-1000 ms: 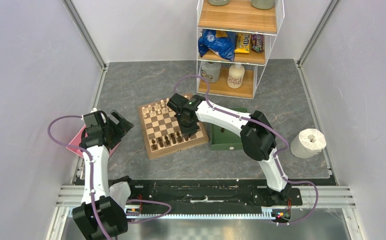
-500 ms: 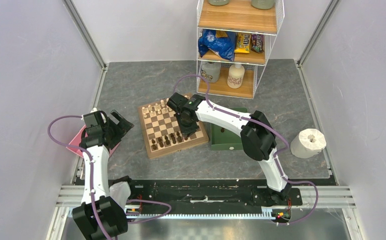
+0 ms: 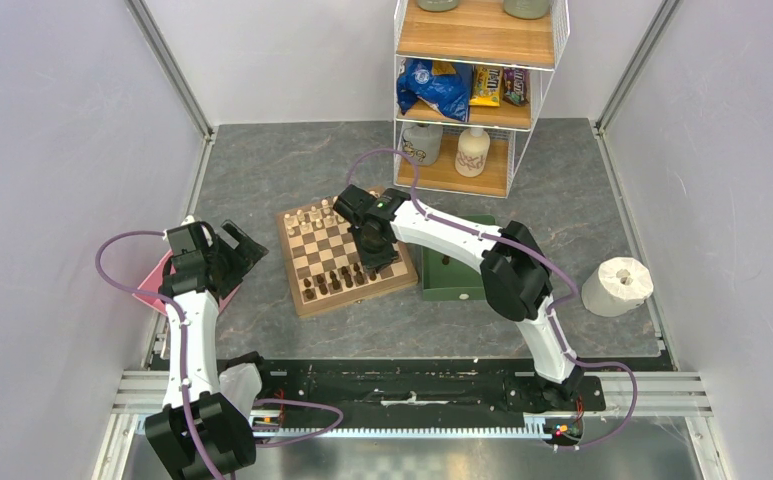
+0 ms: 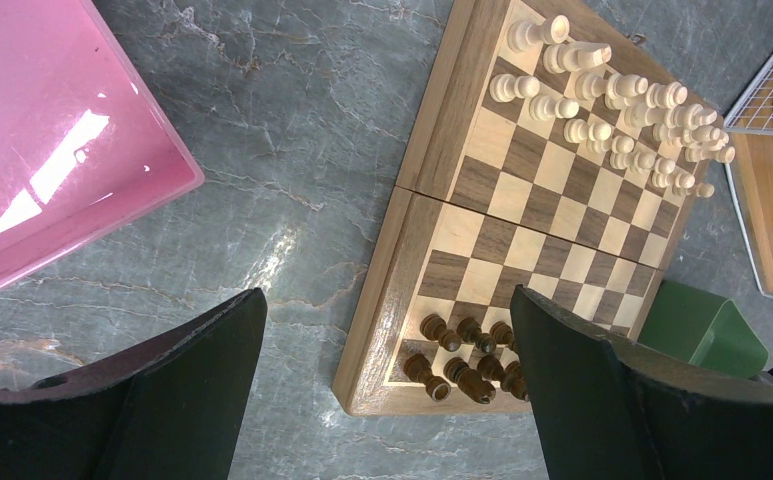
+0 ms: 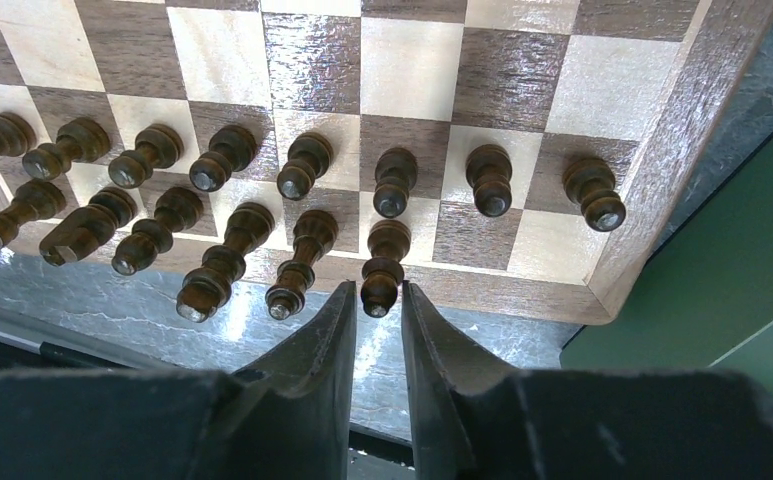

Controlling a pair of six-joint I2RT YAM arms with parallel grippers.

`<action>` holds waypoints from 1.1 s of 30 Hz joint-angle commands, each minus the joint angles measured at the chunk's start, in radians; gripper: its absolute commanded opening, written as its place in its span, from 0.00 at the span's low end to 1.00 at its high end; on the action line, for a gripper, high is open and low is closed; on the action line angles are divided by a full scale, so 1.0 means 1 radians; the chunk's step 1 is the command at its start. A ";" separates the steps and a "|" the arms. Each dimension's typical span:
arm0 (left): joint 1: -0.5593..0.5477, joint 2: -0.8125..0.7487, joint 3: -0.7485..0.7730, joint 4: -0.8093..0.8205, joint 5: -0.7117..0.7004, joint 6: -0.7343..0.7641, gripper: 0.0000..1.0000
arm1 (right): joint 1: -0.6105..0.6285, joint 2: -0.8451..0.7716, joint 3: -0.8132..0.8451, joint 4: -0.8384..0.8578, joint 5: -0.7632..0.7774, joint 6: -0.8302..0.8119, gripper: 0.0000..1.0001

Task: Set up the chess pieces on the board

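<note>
Right tool (image 5: 376, 298) barely shifted (14 dark chess pieces (image 5: 302, 168) on the board (image 5: 412, 65)).

Top view is bright and even from overhead, sharp throughout, with only soft short shadows under the arms and the wire shelf (image 3: 477, 100). Left wrist view has hard white glare patches on the pink tray (image 4: 22, 120) and a sheen on the grey bench (image 4: 282, 240); the left claw's black fingers (image 4: 182, 400) are underexposed and soft. Right wrist view is crisp on the chess pieces (image 5: 392, 185) and the board (image 5: 412, 70), with specular dots on piece tops and pieces splaying toward the edges; the right claw's fingers (image 5: 302, 380) are dark and blurred.
</note>
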 commanded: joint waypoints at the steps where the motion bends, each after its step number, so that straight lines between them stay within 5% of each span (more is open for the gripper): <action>1: 0.005 0.000 0.013 0.016 0.017 0.023 0.99 | 0.005 0.009 0.048 -0.009 0.011 -0.013 0.31; 15: 0.005 0.001 0.013 0.015 0.016 0.022 0.99 | -0.001 -0.180 0.024 -0.012 0.098 -0.024 0.45; 20: 0.005 0.001 0.014 0.016 0.015 0.023 0.99 | -0.041 -0.291 -0.071 0.000 0.158 0.005 0.57; 24: 0.005 0.001 0.013 0.015 0.016 0.023 0.99 | -0.129 -0.399 -0.188 0.002 0.216 0.050 0.66; 33: 0.005 0.000 0.013 0.015 0.019 0.023 0.99 | -0.427 -0.555 -0.519 0.014 0.193 0.127 0.67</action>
